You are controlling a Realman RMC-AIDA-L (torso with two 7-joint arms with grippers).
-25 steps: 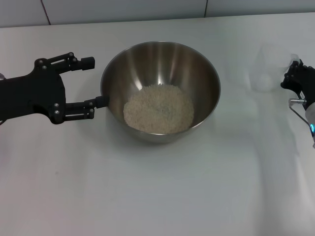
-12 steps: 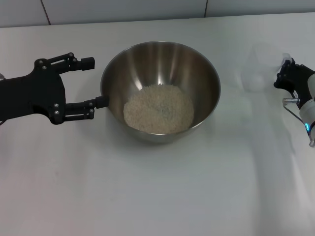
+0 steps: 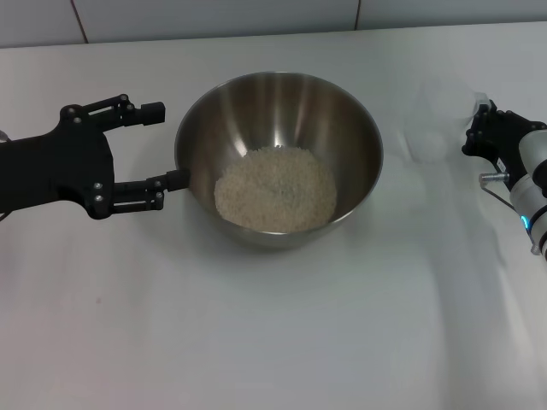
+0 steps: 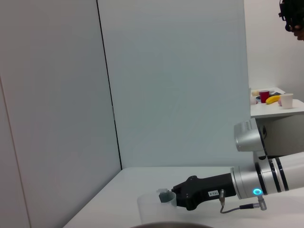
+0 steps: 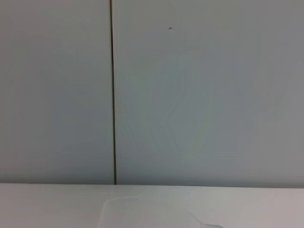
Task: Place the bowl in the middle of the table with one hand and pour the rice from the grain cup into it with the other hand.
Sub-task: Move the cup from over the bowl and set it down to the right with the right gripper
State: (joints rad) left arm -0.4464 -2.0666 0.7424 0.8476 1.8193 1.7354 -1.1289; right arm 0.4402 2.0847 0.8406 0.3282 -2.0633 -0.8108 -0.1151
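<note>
- Bowl (image 3: pixel 279 159), head view: it stands mid-table (image 3: pixel 273 342), upright, with a pale mound of rice (image 3: pixel 275 189) covering its bottom.
- Left gripper (image 3: pixel 162 145), same view: it sits on the bowl's left side, fingers spread wide. The lower finger's tip is above the bowl's left rim; the upper finger ends just short of the rim. Nothing is between them.
- Cup (image 3: pixel 436 120), same view: clear and hard to make out against the white top, it is right of the bowl and apart from it, toward the back of the table. No rice shows inside it.
- Right gripper (image 3: pixel 480 130), same view: it is at the cup's right side, touching it. Whether the fingers are closed on the cup cannot be told from here.
- Left wrist view: the right arm (image 4: pixel 266 178) reaches in over the table, its black gripper (image 4: pixel 175 197) meeting the cup's (image 4: pixel 152 206) rim. The grip looks like a pinch on the wall, but the fingers are hidden. A sliver of the bowl's rim (image 4: pixel 171 225) shows at the picture's edge. Grey wall panels (image 4: pixel 166 80) fill the background.
- Right wrist view: mostly wall panels (image 5: pixel 199 90) with one dark seam. The table's far edge shows, with a faint clear outline of the cup (image 5: pixel 142 209) on it. No fingers appear.
</note>
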